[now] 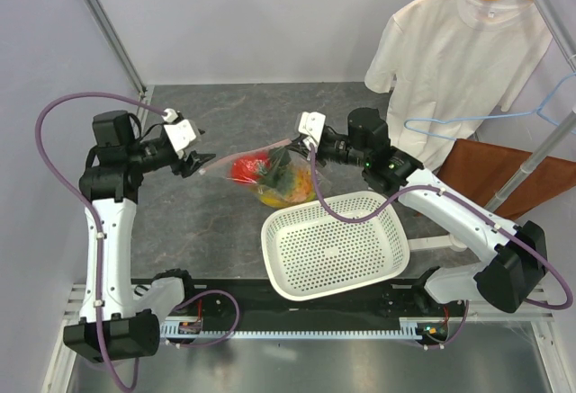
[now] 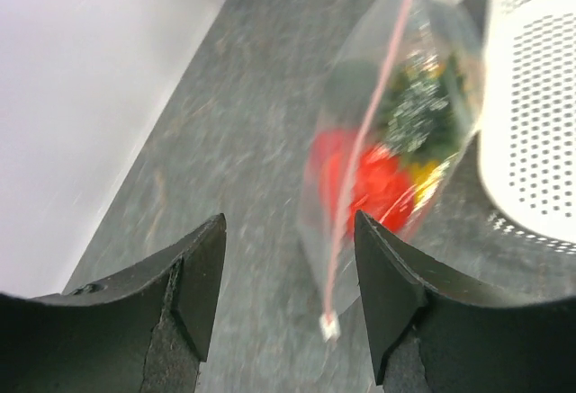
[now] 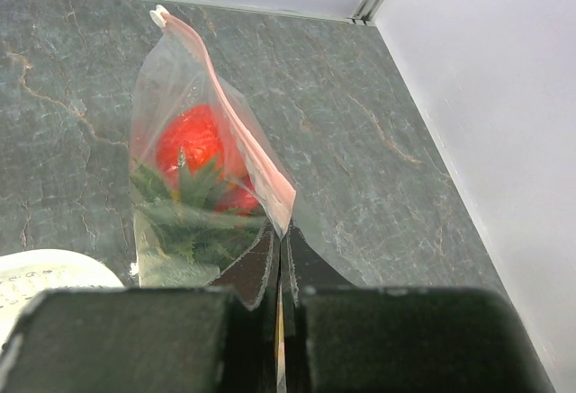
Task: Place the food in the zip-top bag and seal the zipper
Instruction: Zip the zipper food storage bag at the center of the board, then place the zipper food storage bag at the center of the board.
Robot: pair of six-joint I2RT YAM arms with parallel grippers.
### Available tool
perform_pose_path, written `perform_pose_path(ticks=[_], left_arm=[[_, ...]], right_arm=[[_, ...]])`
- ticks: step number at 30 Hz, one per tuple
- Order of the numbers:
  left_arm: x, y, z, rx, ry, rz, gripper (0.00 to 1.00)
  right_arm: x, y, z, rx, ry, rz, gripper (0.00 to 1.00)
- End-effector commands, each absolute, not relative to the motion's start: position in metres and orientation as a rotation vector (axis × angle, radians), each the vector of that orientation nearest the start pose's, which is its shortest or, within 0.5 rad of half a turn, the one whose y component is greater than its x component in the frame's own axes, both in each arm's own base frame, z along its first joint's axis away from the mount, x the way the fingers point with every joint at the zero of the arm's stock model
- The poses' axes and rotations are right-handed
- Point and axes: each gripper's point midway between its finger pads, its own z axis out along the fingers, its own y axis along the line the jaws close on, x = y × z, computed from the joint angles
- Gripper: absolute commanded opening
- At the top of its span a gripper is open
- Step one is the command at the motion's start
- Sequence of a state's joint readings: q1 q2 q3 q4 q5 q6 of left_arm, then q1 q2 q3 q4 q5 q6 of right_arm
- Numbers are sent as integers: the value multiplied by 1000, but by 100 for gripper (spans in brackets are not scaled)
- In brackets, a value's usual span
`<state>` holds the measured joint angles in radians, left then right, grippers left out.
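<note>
Room and surface: a grey, marble-veined table (image 1: 216, 114) was closed in by plain pale walls. A white T-shirt (image 1: 450, 60) hung on a hanger behind the right gripper (image 1: 310, 152), on the side away from the other arm.

White perforated basket (image 1: 337, 245): it lay on the table just beside the right gripper, on its near side, with nothing seen inside. Both wrist views cut it off at the frame edge.

Zip-top bag (image 1: 270, 173): it was strung between the two grippers, its long axis running from one to the other, mouth edge uppermost and belly sagging below. Whether the underside touched the table could not be told.

Right gripper: the jaws were clenched on the mouth edge at the bag's nearer corner. The pinch point itself was hidden behind the fingers.

Left gripper (image 2: 288, 294): the jaws stood apart, grasping nothing. The bag's far corner lay in the gap between the fingers, nearer one of them and touching neither.

Food: a red fruit (image 3: 193, 141), a green spiky crown (image 3: 193, 200) and a yellow piece (image 1: 274, 197) were inside the bag. The left wrist view was blurred, and the remaining fruit could not be made out.

Zipper (image 2: 369, 132): the pinkish strip ran straight from the right gripper toward the left, ending in a small white tab (image 2: 329, 326). Whether it was fully sealed could not be judged.
</note>
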<state>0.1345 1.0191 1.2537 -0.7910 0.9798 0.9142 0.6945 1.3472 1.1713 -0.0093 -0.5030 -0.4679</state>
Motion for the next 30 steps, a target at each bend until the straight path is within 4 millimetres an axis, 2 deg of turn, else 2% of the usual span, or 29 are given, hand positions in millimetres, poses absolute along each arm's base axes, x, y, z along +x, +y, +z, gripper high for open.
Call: perform_pose_path(ticks=[1, 2, 3, 7, 8, 11, 14, 19, 20, 23, 24, 25, 26, 27, 29, 30], left_arm=[[266, -126, 330, 1286, 1383, -443, 64], [267, -127, 327, 1302, 1384, -435, 64], [258, -146, 324, 1361, 1351, -477, 64], [260, -162, 303, 1439, 1387, -467, 61], [264, -164, 296, 1451, 1407, -465, 60], [276, -164, 290, 1444, 1445, -450, 55], [286, -167, 291, 1430, 1444, -448, 52], [292, -167, 290, 1424, 1449, -440, 46], [293, -167, 288, 1425, 1452, -443, 43], [292, -170, 287, 1425, 1448, -467, 25], [292, -171, 290, 1417, 1446, -473, 15], [296, -172, 290, 1390, 1470, -487, 9], [301, -172, 291, 1369, 1482, -485, 3], [311, -169, 295, 1336, 1509, -454, 2], [331, -169, 294, 1273, 1557, -437, 2], [346, -163, 301, 1231, 1578, -379, 2]], right_arm=[[288, 337, 349, -1236, 1115, 617, 0], [288, 336, 348, -1237, 1115, 614, 0], [287, 336, 347, -1238, 1118, 615, 0], [287, 336, 349, -1238, 1115, 615, 0], [287, 336, 348, -1239, 1116, 618, 0], [286, 336, 349, -1240, 1110, 616, 0], [284, 336, 347, -1247, 1107, 616, 0], [282, 334, 344, -1259, 1100, 617, 0], [282, 334, 345, -1259, 1098, 614, 0], [282, 334, 343, -1258, 1105, 611, 0], [282, 334, 342, -1258, 1109, 613, 0], [283, 334, 341, -1257, 1114, 613, 0], [284, 333, 340, -1254, 1124, 613, 3], [284, 333, 338, -1252, 1135, 614, 18], [286, 333, 336, -1239, 1166, 622, 38], [286, 332, 335, -1227, 1185, 631, 61]])
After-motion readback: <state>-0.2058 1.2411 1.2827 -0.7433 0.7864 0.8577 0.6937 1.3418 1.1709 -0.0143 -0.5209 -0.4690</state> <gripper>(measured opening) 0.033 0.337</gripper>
